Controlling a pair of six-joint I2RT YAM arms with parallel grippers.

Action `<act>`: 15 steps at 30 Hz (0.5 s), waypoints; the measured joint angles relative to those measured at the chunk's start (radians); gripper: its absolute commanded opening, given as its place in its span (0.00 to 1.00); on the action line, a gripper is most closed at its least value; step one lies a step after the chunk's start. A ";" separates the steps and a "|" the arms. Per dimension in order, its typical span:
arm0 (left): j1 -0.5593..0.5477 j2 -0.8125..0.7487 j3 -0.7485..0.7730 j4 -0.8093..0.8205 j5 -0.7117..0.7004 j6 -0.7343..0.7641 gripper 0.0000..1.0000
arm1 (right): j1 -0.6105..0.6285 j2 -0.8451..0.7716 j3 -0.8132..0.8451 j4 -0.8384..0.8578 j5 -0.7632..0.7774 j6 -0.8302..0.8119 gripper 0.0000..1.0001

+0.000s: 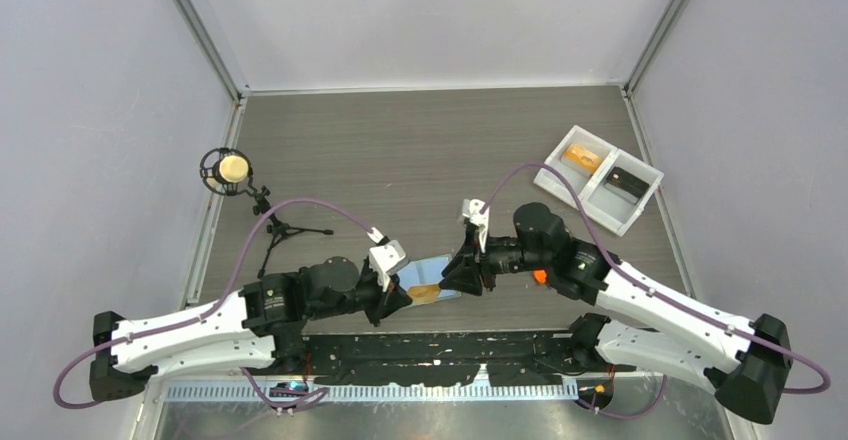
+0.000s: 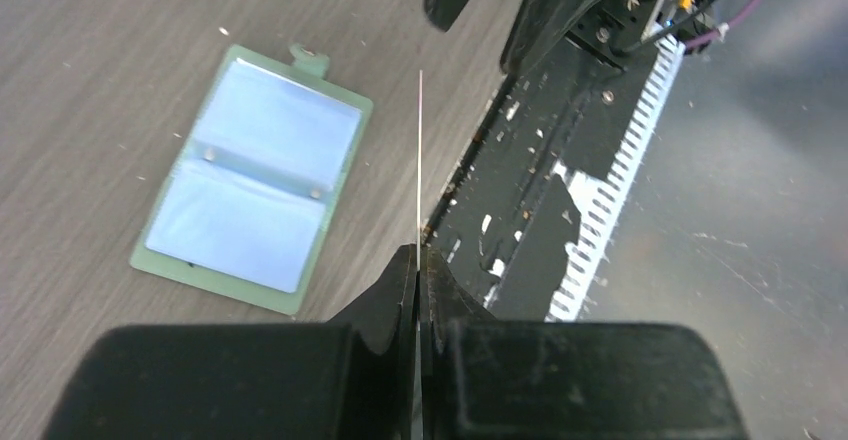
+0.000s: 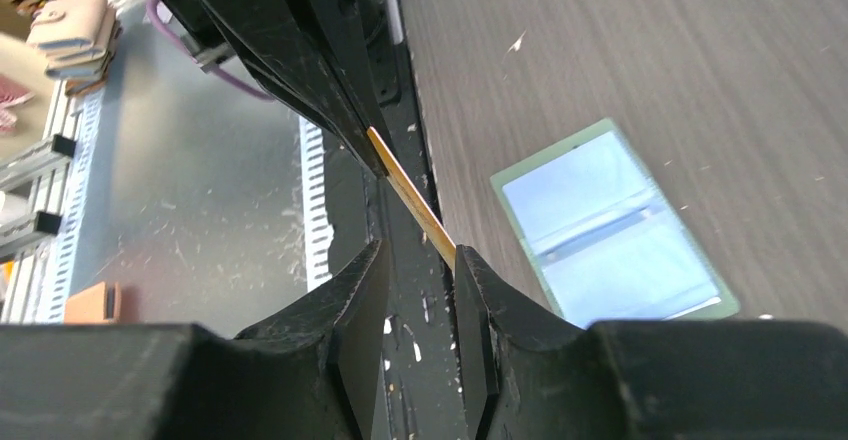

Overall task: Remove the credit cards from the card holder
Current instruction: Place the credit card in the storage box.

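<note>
Left pincer [image 2: 418, 260] clamps card [image 2: 419, 160] edge-on; right pincer [image 3: 415, 260] parted around far end. Risk: mistimed handover, thin card slips, drops onto tabletop [image 2: 100, 60] beside card holder [image 2: 255, 180].

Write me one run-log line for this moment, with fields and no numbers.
left claw: shut on card | right claw: open, card's far end at one fingertip | card holder: lying open on table

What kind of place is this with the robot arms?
Probably a robot test lab: two white-and-black robot arms bolted at a grey wood-grain table, plain walls framed in metal posts, and a small black tripod microphone.
</note>
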 measured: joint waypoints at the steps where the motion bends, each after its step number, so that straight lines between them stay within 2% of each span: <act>1: 0.003 0.004 0.001 -0.004 0.021 -0.005 0.00 | 0.003 0.025 0.000 0.000 -0.016 -0.002 0.38; 12: 0.022 0.095 0.043 -0.033 0.164 -0.030 0.00 | 0.103 0.171 0.017 0.037 -0.068 -0.010 0.41; 14: 0.026 0.101 0.050 -0.034 0.179 -0.030 0.00 | 0.117 0.200 0.019 0.046 -0.071 -0.010 0.29; 15: 0.028 0.103 0.053 -0.033 0.186 -0.029 0.00 | 0.123 0.213 0.019 0.051 -0.072 -0.011 0.16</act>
